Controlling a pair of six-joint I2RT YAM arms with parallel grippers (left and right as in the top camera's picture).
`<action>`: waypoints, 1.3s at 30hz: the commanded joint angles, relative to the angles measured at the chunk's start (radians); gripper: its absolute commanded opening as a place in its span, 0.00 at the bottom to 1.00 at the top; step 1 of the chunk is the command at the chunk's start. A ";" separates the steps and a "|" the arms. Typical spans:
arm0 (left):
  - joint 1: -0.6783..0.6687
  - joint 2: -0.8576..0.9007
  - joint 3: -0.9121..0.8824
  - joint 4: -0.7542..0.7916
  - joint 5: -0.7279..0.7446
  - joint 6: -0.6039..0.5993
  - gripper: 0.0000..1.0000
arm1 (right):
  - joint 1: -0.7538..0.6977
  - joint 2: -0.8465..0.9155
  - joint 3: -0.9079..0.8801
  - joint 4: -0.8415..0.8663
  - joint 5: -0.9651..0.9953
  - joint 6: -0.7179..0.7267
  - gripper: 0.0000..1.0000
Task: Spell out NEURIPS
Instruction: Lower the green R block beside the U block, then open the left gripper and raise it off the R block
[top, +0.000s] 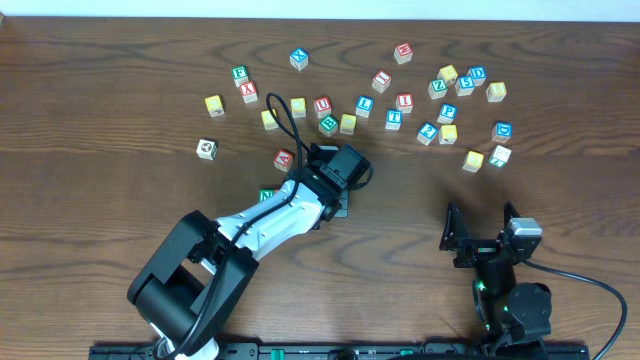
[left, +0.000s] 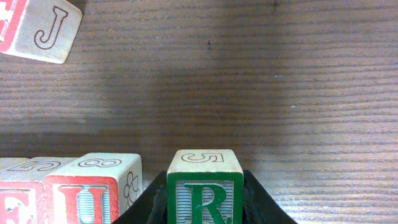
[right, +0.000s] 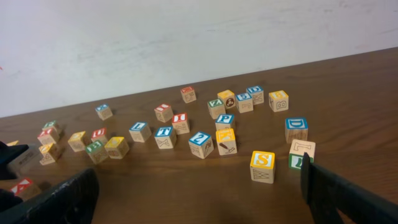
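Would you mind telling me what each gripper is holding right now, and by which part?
The left gripper clamps the green R cube by its two opposite side faces; the right gripper is open and empty.

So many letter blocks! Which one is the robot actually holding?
The green R block, clamped in the left gripper; the rest lie free on the table.

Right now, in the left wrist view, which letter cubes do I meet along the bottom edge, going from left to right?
red E cube, cut off by the frame → red U cube → green R cube, clamped between the left fingers
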 joint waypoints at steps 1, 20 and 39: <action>-0.003 0.021 -0.010 -0.027 -0.002 -0.005 0.07 | -0.003 -0.002 -0.001 -0.004 -0.002 0.008 0.99; -0.003 0.021 -0.010 -0.032 -0.002 -0.008 0.36 | -0.003 -0.002 -0.001 -0.004 -0.002 0.008 0.99; -0.003 0.020 0.005 -0.034 -0.002 0.015 0.43 | -0.003 -0.002 -0.001 -0.004 -0.002 0.008 0.99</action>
